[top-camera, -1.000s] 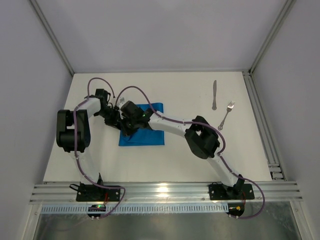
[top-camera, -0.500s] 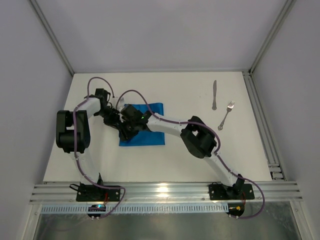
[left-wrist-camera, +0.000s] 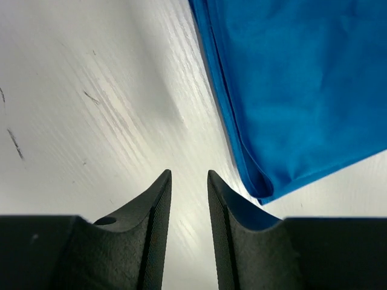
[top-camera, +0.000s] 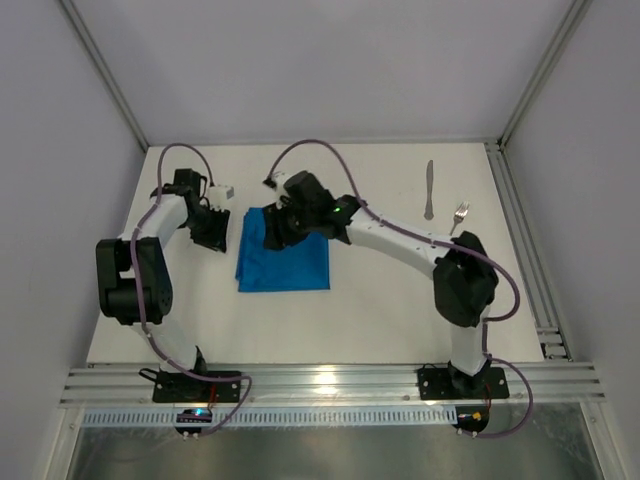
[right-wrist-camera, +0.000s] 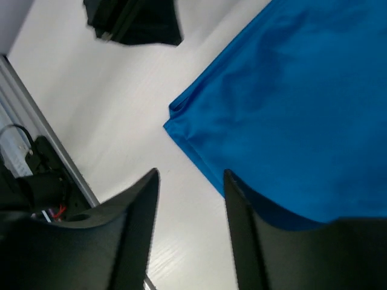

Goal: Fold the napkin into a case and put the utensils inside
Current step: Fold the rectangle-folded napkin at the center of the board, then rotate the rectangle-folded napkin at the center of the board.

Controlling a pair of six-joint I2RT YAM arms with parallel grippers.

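The bright blue napkin [top-camera: 286, 258] lies folded as a rectangle on the white table, left of centre. My left gripper [top-camera: 212, 234] hovers just off its left edge, jaws slightly open with only bare table between them [left-wrist-camera: 189, 181]; the napkin's folded corner [left-wrist-camera: 260, 181] lies beside the right finger. My right gripper [top-camera: 273, 230] hangs over the napkin's far left part, open and holding nothing [right-wrist-camera: 190, 178], with the napkin's corner [right-wrist-camera: 181, 118] just beyond its tips. The utensils lie at the far right: a knife [top-camera: 429, 190] and a fork [top-camera: 453, 230].
The table [top-camera: 360, 320] is walled by grey panels with an aluminium rail [top-camera: 330, 385] along the near edge and another rail [top-camera: 525, 250] at the right. The left gripper's dark body [right-wrist-camera: 136, 21] shows at the top of the right wrist view.
Both grippers have opened and let go of the napkin. The left one drew back to the left; the right arm swung up and toward the far side. The napkin stays folded.
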